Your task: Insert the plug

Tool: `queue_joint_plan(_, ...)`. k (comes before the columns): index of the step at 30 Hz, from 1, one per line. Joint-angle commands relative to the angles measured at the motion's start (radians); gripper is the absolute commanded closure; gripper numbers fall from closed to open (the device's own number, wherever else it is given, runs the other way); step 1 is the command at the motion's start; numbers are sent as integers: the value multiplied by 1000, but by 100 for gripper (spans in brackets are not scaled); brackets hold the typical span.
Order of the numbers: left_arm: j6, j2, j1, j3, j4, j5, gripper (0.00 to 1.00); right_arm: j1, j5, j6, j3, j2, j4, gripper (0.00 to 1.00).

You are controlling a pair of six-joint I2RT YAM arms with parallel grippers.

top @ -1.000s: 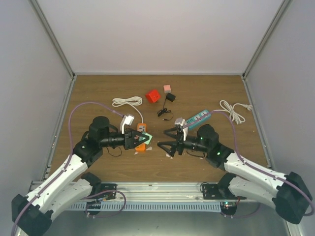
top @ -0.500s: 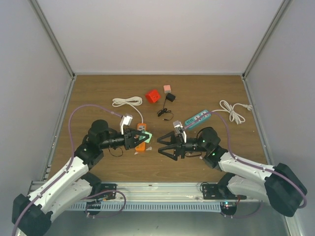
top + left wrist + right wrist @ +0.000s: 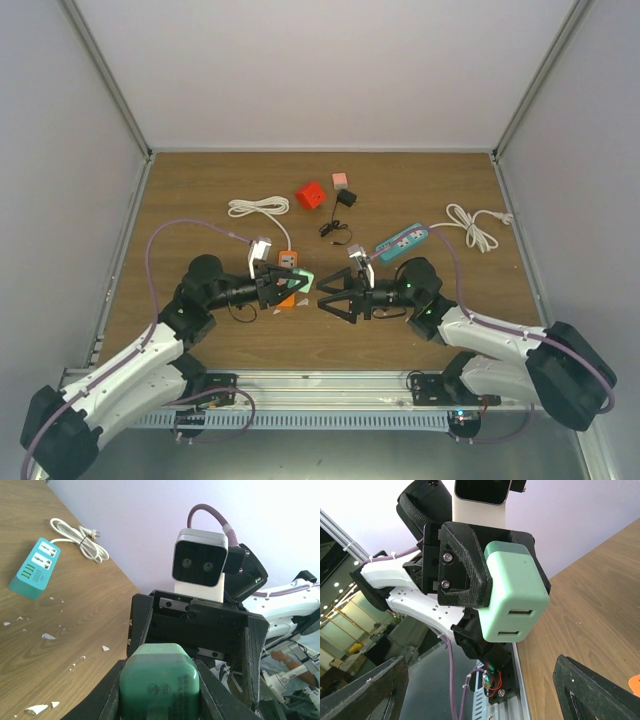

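Plug [image 3: 512,597]: mint-green cube adapter, held off the tabletop [image 3: 200,190] over its middle, toward the near edge. Left gripper [image 3: 292,284] is clamped on its flat sides. Right gripper [image 3: 197,630] faces it, just beside, fingers spread wide, holding nothing. Teal power strip [image 3: 403,241] lies toward the right edge. Orange power strip [image 3: 287,301] sits under the left gripper.

Judgement: plug is light and rigid, hard smooth plastic, probably slippery. Best hold is across two opposite flat faces, leaving the pin face free. Pins not visible; slotted face points at the right gripper.
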Motion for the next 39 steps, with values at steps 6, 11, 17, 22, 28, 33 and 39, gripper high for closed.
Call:
queue_joint_plan(6,2,37,-70,16,136,-86,100,4,22,14,29,21,42,21)
queue_joint_plan(11,-3,68,-123,17,181,-116,100,7,25,30,26,38,63,25)
queue_joint_plan(17,-5,108,-154,18,211,-139,100,6,32,26,24,34,59,46)
queue_joint_plan(22,-5,115,-159,23,206,-143,100,7,39,17,23,21,44,77)
queue_joint_plan(28,42,67,-156,65,94,-182,99,5,40,-2,21,5,17,100)
queue_joint_plan(33,104,28,-120,165,-126,-193,6,3,61,-65,33,-33,-92,100)
queue_joint_plan(39,177,14,-68,237,-349,-104,1,-6,24,-173,82,-59,-330,100)
